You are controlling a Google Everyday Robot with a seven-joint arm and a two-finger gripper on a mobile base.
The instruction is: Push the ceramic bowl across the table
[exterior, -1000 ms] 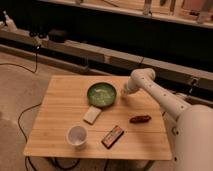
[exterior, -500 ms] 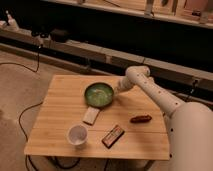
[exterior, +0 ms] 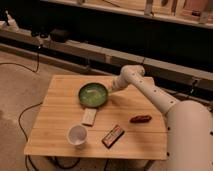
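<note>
The ceramic bowl [exterior: 93,95], round and green with a dark rim, sits on the far middle of the light wood table [exterior: 57,97]. My white arm reaches from the right, bends at its elbow and slants down-left to the bowl. The gripper [exterior: 112,89] is shut and sits at the bowl's right rim, right against it. Nothing is held in it.
A white cup [exterior: 77,135] stands near the front left. A pale flat packet [exterior: 89,117] lies just in front of the bowl. A dark snack bar [exterior: 113,136] and a reddish-brown item [exterior: 140,119] lie to the right. Cables run on the floor at left.
The arm has swung leftward and the bowl has slid a little to the left with the gripper at its right rim.
</note>
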